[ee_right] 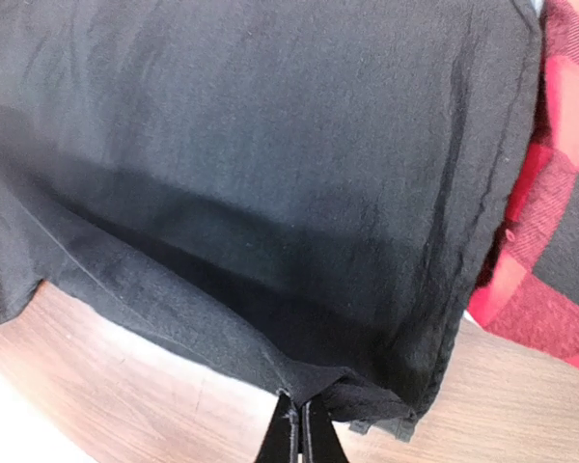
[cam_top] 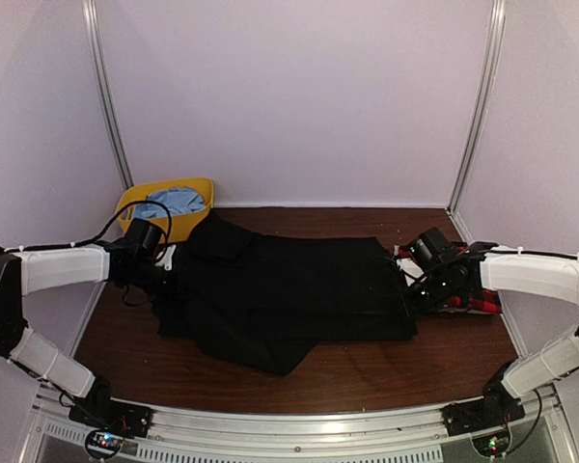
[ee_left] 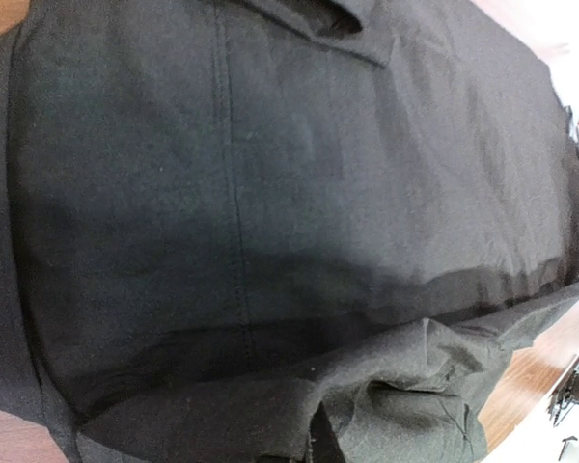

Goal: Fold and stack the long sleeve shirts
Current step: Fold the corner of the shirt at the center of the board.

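The plain black cloth shirt [cam_top: 289, 289], spread across the brown wooden tabletop [cam_top: 367, 376], is pinched at a hem corner by the closed right end effector [ee_right: 297, 424], while the left end effector [cam_top: 166, 273] is closed at the opposite edge, grasp unseen, so it may be bunched by uneven pulling.

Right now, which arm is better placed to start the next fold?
Probably right: the right end effector is shut on a corner of the plain black cloth shirt; the left end effector shows no visible grip.
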Action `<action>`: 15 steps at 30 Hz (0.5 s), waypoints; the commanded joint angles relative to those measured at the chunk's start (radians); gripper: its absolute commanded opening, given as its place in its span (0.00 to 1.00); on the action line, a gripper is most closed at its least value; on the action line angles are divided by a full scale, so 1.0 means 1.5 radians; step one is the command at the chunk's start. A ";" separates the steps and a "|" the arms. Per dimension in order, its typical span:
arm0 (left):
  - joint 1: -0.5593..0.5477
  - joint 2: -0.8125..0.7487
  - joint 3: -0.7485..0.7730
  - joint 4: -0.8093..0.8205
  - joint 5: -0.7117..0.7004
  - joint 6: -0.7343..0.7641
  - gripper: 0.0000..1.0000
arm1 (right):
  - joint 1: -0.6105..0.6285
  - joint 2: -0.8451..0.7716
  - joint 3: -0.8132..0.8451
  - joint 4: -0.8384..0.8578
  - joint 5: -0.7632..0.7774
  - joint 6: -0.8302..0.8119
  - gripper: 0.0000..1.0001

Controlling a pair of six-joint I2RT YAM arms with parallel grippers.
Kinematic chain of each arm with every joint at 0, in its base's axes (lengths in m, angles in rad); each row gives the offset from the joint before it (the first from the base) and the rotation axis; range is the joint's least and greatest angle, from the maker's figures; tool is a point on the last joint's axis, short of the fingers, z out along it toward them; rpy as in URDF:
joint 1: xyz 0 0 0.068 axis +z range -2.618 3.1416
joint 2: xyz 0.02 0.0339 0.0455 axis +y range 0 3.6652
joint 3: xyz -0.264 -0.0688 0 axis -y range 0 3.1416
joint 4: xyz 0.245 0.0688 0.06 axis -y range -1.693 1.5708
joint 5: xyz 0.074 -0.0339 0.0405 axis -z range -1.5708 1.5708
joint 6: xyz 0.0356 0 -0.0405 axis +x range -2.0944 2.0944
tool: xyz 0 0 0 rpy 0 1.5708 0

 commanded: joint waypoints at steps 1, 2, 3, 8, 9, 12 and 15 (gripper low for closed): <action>0.005 0.034 0.007 0.033 0.000 0.017 0.00 | 0.000 0.049 0.032 0.011 0.034 -0.007 0.00; 0.005 0.042 0.011 0.034 -0.003 0.020 0.01 | -0.002 0.069 0.040 0.014 0.039 -0.012 0.00; 0.005 0.050 0.017 0.035 -0.005 0.023 0.01 | -0.004 0.085 0.049 0.017 0.042 -0.017 0.00; 0.005 0.091 0.040 0.041 -0.013 0.028 0.03 | -0.021 0.142 0.083 0.030 0.058 -0.031 0.03; 0.005 0.098 0.042 0.045 -0.014 0.028 0.03 | -0.024 0.150 0.089 0.031 0.066 -0.032 0.05; 0.005 0.118 0.052 0.055 -0.014 0.027 0.05 | -0.027 0.163 0.108 0.031 0.085 -0.030 0.11; 0.005 0.134 0.058 0.066 -0.024 0.024 0.06 | -0.028 0.161 0.121 0.024 0.106 -0.027 0.22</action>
